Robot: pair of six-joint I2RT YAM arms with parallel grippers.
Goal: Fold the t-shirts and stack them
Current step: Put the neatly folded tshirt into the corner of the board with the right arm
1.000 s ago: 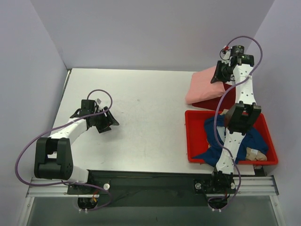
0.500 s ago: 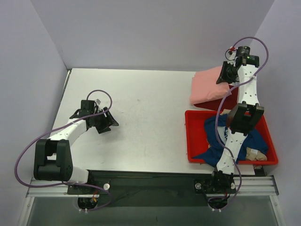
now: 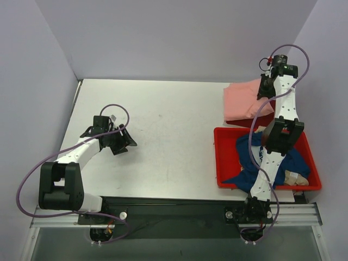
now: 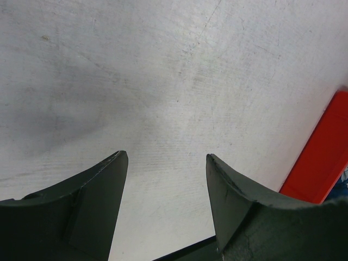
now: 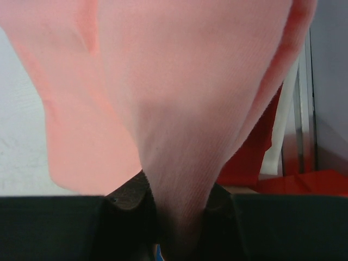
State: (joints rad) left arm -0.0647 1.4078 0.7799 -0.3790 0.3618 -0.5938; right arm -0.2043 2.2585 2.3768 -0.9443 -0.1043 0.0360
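Rightward is where the right gripper (image 3: 266, 87) has travelled over the last second, pulling the salmon-pink t-shirt (image 3: 242, 102) with it toward the upper right of the overhead view. The left arm has not shifted. In the right wrist view the jaws stand nearly closed, pinching a gathered fold of pink cloth at bottom centre, and the rest hangs away from them in a loose sheet. That shirt lies at the upper right, over the dark red t-shirt (image 3: 260, 118), whose edge shows beneath it. The navy t-shirt (image 3: 298, 159) sits crumpled in the red tub (image 3: 217, 157) at the lower right. The left gripper (image 3: 120, 142) hovers spread wide and empty over bare table (image 3: 174, 114), left of centre. The cloth looks light and limp, likely to drape and slide. A pinch through a doubled edge should keep the layers together.
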